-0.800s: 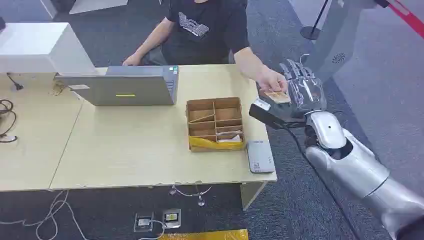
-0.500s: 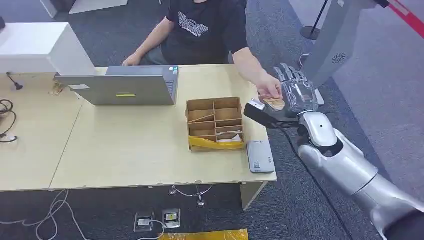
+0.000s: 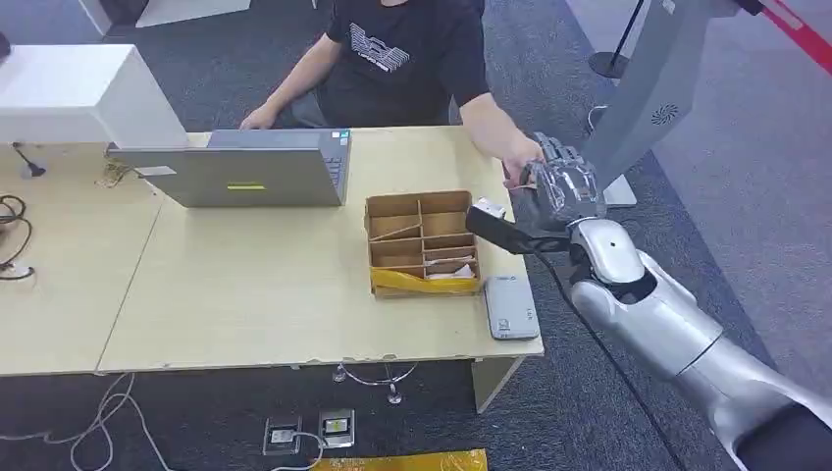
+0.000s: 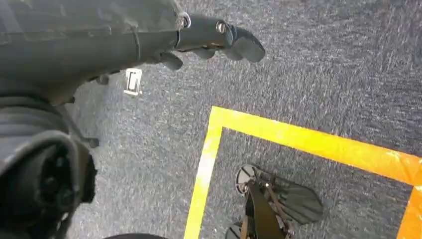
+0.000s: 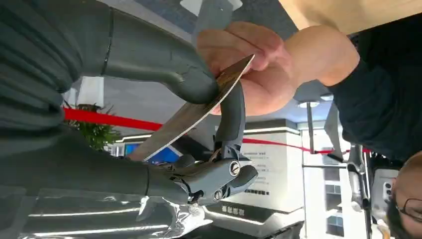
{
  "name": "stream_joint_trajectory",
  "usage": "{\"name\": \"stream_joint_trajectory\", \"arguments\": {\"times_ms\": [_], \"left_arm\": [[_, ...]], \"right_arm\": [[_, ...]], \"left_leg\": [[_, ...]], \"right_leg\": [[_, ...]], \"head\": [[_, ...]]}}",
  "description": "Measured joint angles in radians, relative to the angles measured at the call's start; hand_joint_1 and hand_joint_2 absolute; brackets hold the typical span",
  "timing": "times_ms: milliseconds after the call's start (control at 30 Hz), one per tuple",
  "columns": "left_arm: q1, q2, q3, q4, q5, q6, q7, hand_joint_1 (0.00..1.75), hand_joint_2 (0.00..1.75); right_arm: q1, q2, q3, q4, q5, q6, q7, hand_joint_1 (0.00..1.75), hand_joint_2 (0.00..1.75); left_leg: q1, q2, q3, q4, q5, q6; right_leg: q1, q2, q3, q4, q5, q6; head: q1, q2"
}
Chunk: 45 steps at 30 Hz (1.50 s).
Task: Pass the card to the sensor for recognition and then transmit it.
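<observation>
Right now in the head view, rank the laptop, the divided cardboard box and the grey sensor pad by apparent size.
1. laptop, largest.
2. divided cardboard box.
3. grey sensor pad, smallest.

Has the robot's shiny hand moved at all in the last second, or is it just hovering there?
Yes. The right hand has drifted left, closer to the cardboard box on the table, while pinching the card.

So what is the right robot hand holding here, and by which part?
The right robot hand pinches the card across its flat faces, thumb on one side, a finger on the other. A person's hand grips the card's far end.
</observation>
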Motion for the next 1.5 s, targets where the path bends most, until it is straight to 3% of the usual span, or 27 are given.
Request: {"name": "stream_joint_trajectory", "arguments": {"times_ms": [233, 533, 700, 967, 1500], "left_arm": [[0.000, 0.000, 0.000, 0.000, 0.037, 0.009, 0.000, 0.00, 0.00], [0.001, 0.000, 0.001, 0.000, 0.055, 0.016, 0.000, 0.00, 0.00], [0.002, -0.003, 0.001, 0.000, 0.058, 0.014, -0.024, 0.00, 0.00], [0.005, -0.003, 0.001, 0.000, 0.039, 0.012, -0.011, 0.00, 0.00], [0.005, -0.002, 0.000, 0.000, -0.014, -0.001, -0.014, 0.00, 0.00]], "right_arm": [[-0.013, 0.006, 0.001, 0.007, -0.017, -0.030, -0.016, 1.75, 1.75], [-0.014, -0.003, 0.004, 0.008, -0.022, -0.057, 0.016, 1.75, 1.75], [0.019, -0.045, 0.022, 0.001, -0.012, -0.071, 0.077, 1.75, 1.75], [0.113, -0.137, 0.033, -0.073, -0.016, -0.096, 0.145, 1.75, 1.75], [0.230, -0.167, 0.089, -0.079, -0.045, -0.127, 0.134, 1.75, 1.75]], "left_leg": [[0.000, 0.000, 0.000, 0.000, 0.000, 0.000], [0.000, 0.001, 0.001, 0.000, 0.000, 0.000], [0.000, 0.001, 0.000, 0.000, 0.000, 0.000], [0.000, 0.002, 0.000, 0.000, 0.000, 0.000], [0.000, 0.001, 0.000, 0.000, 0.000, 0.000]], "right_leg": [[0.000, 0.000, 0.000, 0.000, 0.000, 0.000], [0.000, 0.001, -0.001, 0.000, 0.000, 0.000], [0.000, 0.000, -0.001, 0.000, 0.000, 0.000], [0.000, 0.001, -0.001, -0.001, 0.000, 0.000], [0.000, 0.001, -0.001, 0.000, 0.000, 0.000]], "head": [[-0.001, 0.000], [0.000, 0.000], [0.000, 0.000], [-0.001, 0.000], [-0.001, 0.000]]}}
